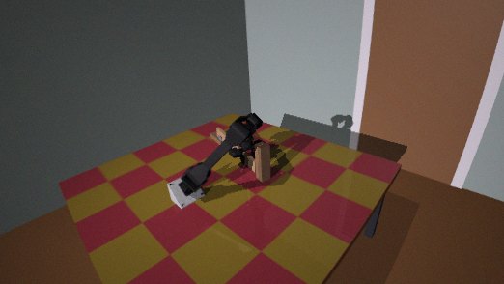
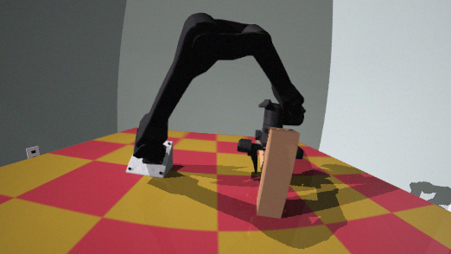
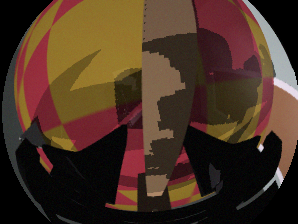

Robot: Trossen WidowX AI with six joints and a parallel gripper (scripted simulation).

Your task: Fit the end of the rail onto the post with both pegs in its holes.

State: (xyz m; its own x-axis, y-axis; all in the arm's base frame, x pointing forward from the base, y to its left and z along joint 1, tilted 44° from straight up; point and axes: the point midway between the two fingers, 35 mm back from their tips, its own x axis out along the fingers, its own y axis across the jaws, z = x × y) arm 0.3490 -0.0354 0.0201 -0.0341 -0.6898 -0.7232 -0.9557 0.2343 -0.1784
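Claw [image 1: 248, 159] [image 2: 263, 168] [image 3: 153, 128] apart, astride wooden bed rail [image 1: 250, 161] [image 2: 261, 158] [image 3: 169, 65]; close evenly, centred, then grip firmly before lifting toward wooden post [image 1: 263, 163] [image 2: 278, 173] [image 3: 154, 204].

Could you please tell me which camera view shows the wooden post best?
The exterior view: the post stands large and unobstructed in front. The top view shows it smaller, beside the arm. In the wrist view I cannot identify it with certainty.
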